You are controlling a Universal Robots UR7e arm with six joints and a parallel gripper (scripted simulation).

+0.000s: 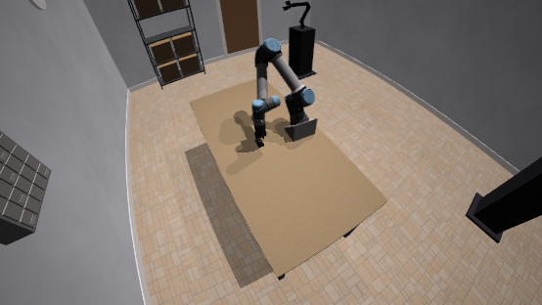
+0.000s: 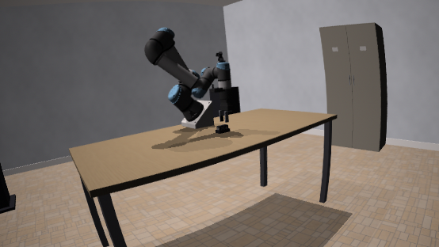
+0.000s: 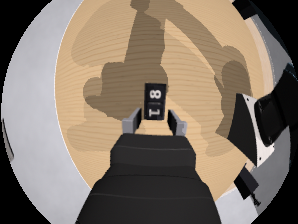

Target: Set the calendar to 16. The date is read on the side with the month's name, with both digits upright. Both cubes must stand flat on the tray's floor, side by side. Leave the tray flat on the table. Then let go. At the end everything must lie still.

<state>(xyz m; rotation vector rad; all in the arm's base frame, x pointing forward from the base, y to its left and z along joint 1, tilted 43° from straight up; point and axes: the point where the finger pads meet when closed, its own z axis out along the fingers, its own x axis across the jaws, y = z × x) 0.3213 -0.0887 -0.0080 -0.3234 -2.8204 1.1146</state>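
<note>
At the gripper (image 1: 260,141) (image 2: 223,115) (image 3: 154,115), fingers spread, pinching nothing. Below the fingertips, cube with the 8 (image 3: 155,94) beside cube with the 1 (image 3: 154,110), both low on the table (image 1: 303,196) (image 2: 158,166) (image 3: 200,107); tray probably under them, too dark to separate. Probably light, stiff, rather slick; best taken by opposite plain sides, one cube at a time, clear of tray edges. Open room around the pair; mount (image 1: 304,129) (image 2: 190,126) (image 3: 262,150) well off to the wrist view's right.
</note>
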